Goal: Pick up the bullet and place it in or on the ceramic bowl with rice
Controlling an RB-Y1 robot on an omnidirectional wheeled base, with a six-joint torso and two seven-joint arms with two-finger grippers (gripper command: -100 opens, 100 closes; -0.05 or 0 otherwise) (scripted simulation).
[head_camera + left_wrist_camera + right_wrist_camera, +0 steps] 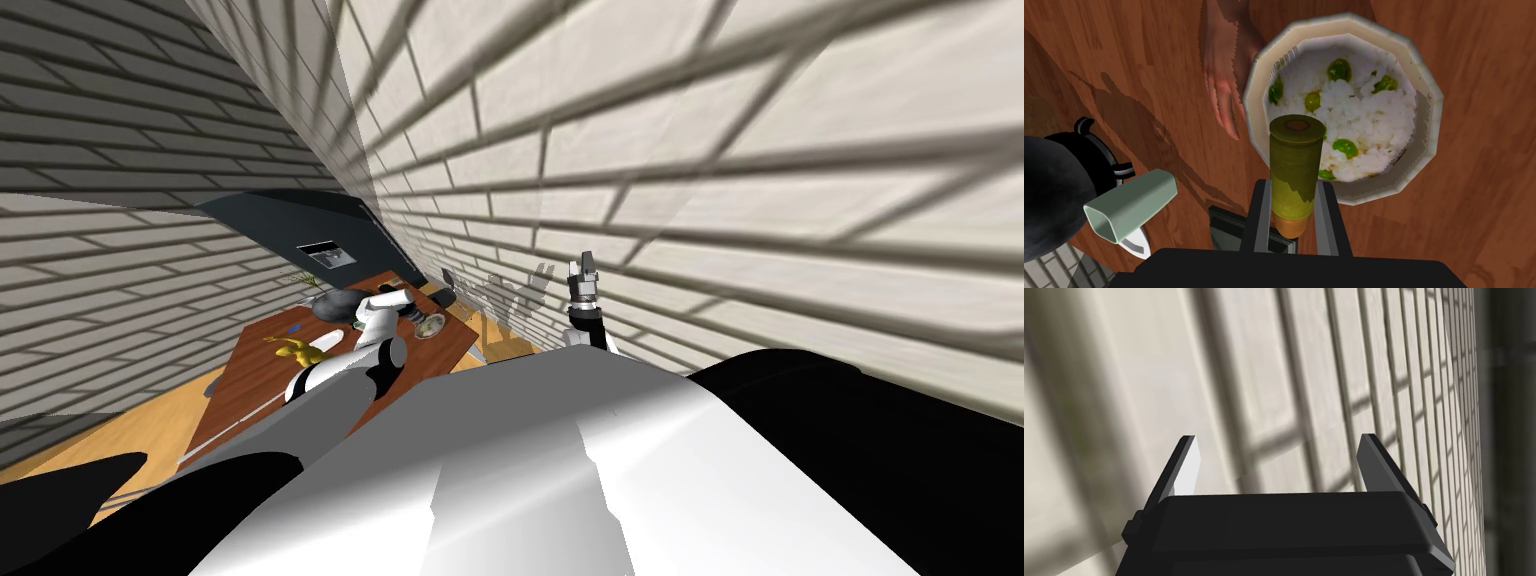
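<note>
The bullet (1295, 170) is an olive-green cartridge with a coppery nose. It is clamped in your left pincer (1294, 186), whose two fingers are closed against its sides. Its long axis runs along the fingers. The nose sits down towards the pincer's body, and the flat base points away, at the bowl of rice (1424, 95).

In the left wrist view the base overlaps the white rice and green peas, with the bullet's body crossing the bowl's near rim. I judge the bullet to hang over the rim's inner edge rather than the middle. You should carry it a little further along its own axis, towards the bowl's centre, before letting go, or it may tip off the rim onto the wooden worktop (1474, 200).

The bowl stands near the worktop's edge on the brick-wall side. A flesh-coloured, hand-shaped thing (1224, 85) lies just beside it. A black round vessel (1054, 195) with a pale green mug beside it sits further towards the worktop's middle.

Your right pincer (583, 268) is raised by the wall, well apart from the worktop, fingers spread wide and holding nothing. The left arm is the one placed for this job.
</note>
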